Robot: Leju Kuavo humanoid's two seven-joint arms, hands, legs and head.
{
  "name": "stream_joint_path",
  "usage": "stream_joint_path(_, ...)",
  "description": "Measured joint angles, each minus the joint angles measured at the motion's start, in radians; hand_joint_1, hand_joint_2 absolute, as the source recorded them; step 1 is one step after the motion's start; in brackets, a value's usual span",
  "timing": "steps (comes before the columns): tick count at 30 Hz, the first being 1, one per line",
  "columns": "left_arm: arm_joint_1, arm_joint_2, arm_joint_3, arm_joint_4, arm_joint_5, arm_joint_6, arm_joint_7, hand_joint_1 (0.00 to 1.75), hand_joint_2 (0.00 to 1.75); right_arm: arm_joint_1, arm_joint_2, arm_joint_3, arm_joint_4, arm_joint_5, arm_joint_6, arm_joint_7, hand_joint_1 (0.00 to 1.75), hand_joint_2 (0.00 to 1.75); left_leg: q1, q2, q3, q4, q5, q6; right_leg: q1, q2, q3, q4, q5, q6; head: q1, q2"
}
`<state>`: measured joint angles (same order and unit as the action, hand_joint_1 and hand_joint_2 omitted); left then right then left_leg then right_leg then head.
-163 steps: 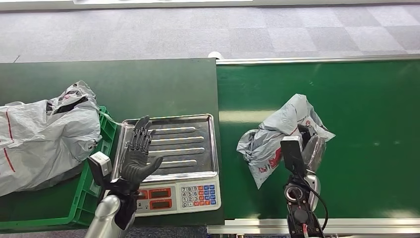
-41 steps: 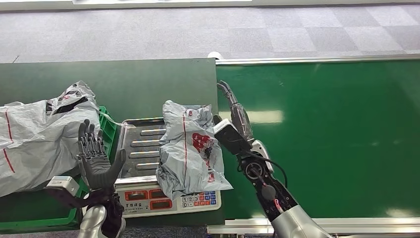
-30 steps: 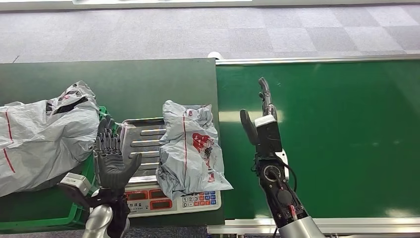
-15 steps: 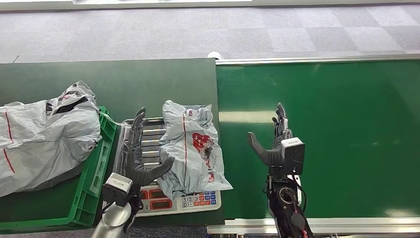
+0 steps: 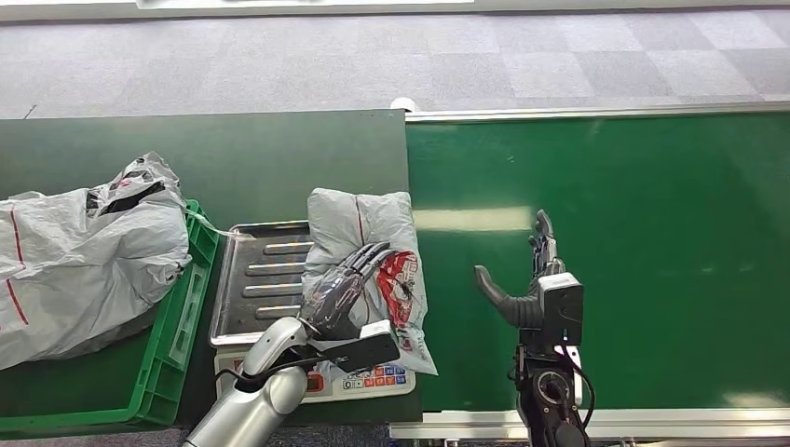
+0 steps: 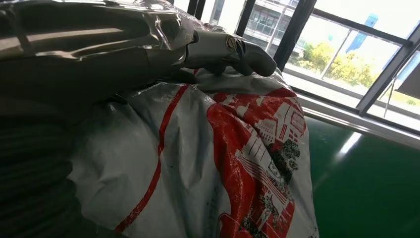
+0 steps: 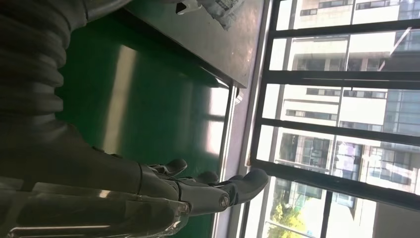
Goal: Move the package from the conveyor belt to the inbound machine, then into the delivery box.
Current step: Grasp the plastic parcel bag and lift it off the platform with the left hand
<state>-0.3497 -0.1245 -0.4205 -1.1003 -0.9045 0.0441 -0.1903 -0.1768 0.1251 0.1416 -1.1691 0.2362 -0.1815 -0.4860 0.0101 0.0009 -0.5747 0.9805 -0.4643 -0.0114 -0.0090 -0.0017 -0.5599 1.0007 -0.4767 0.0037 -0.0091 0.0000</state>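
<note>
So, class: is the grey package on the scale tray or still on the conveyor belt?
On the tray. The package lies across the scale tray, left hand resting on it; the conveyor belt is beside it.

Grey floor and daylight windows around the station

Grey tiled floor [image 5: 391, 56] runs beyond the green surfaces; dark-framed windows [image 7: 337, 114] show pale buildings [image 7: 346, 106] outside, with green trees [image 6: 346, 69] beyond the glass.

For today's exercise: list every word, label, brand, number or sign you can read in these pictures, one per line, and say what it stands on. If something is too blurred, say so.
No text can be read with confidence.
Package: red printed graphic, with no legible words in the head view or the left wrist view.
Scale keypad: coloured keys, too small to read.
Scale display: hidden behind the left hand.
Grey bags in the green crate: red stripes only.
</note>
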Motion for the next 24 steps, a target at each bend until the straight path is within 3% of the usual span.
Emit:
stream_joint_path(1,-0.012,-0.004,-0.002,0.020,-0.006,-0.012,0.010,0.00,1.75,0.002,0.003,-0.006,-0.002,0.005,0.003,0.002,0.00,1.75,0.000,0.000,0.001,0.000,0.000,0.000,0.000,0.000,0.001,0.000,0.000,0.000,0.000,0.000)
stream_joint_path(2,-0.024,-0.008,-0.002,0.038,-0.005,-0.022,0.017,0.13,1.75,0.005,0.006,-0.011,-0.003,0.009,0.006,0.003,0.00,1.75,0.000,0.000,0.002,0.000,0.000,0.000,0.000,-0.001,0.002,0.000,0.000,0.000,0.000,0.000)
stream_joint_path(5,-0.048,-0.016,0.001,0.079,0.013,-0.043,0.023,1.17,1.75,0.014,0.013,-0.022,-0.013,0.016,0.007,0.005,0.00,1.75,0.000,-0.001,0.006,0.000,-0.001,0.000,0.000,-0.002,0.007,0.000,0.000,0.000,0.000,0.000)
stream_joint_path(6,-0.051,-0.018,0.003,0.087,0.020,-0.045,0.023,1.44,1.75,0.018,0.015,-0.025,-0.018,0.017,0.007,0.007,0.00,1.75,0.000,-0.001,0.007,0.000,-0.001,0.000,0.000,-0.002,0.008,0.000,0.000,0.000,0.000,0.000)
stream_joint_path(8,-0.054,-0.021,0.008,0.096,0.037,-0.045,0.019,1.63,1.75,0.028,0.017,-0.029,-0.029,0.018,0.007,0.009,0.00,1.75,0.000,-0.001,0.008,0.000,-0.001,0.000,0.000,-0.002,0.010,0.000,0.000,0.000,0.000,0.000)
stream_joint_path(11,-0.054,-0.024,0.021,0.097,0.067,-0.042,0.008,1.74,1.75,0.043,0.018,-0.033,-0.048,0.018,0.006,0.013,0.00,1.75,0.000,-0.001,0.011,0.000,0.000,0.000,0.000,-0.002,0.012,-0.001,0.000,0.000,0.000,0.000)
stream_joint_path(18,-0.044,-0.025,0.042,0.081,0.152,-0.035,-0.030,1.75,1.75,0.062,0.021,-0.042,-0.075,0.019,0.006,0.020,0.00,1.75,0.000,-0.001,0.013,0.000,0.000,0.000,0.000,-0.002,0.015,-0.001,0.000,0.000,0.000,0.000)
stream_joint_path(24,-0.008,-0.022,0.056,0.043,0.243,-0.005,-0.115,1.75,1.75,0.070,0.021,-0.045,-0.081,0.020,0.006,0.020,0.00,1.75,0.000,-0.001,0.011,0.000,0.000,0.000,0.000,-0.002,0.012,-0.001,0.000,0.000,0.000,0.000)
